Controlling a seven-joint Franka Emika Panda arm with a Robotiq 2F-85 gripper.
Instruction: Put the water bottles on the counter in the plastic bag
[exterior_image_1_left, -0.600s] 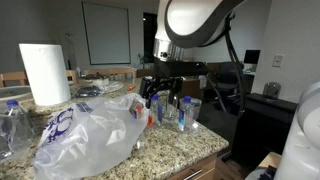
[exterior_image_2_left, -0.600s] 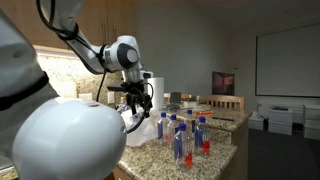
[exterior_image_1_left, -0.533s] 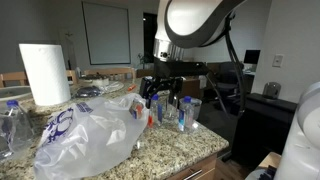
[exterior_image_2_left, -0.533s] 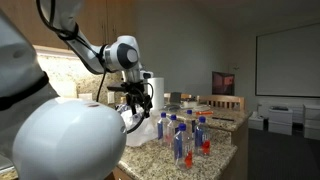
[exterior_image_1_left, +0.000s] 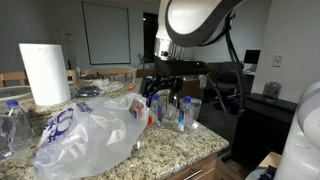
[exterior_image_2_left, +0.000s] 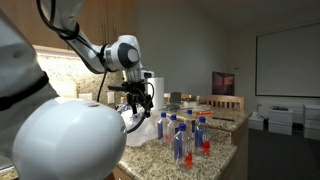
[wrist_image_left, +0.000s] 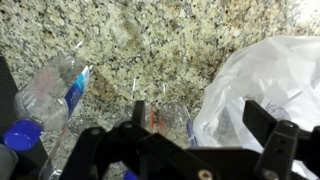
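Note:
Several water bottles with blue caps stand grouped on the granite counter. The crinkled plastic bag lies beside them. My gripper hangs open above the edge of the group, close to the bag. In the wrist view the gripper is spread wide over the bag's edge and a bottle with a red label. Another bottle stands upright at the left. Nothing is held.
A tall paper-towel roll stands behind the bag. More clear bottles sit at the counter's far left. The counter's rounded edge runs near the standing bottles. Chairs and a table stand behind.

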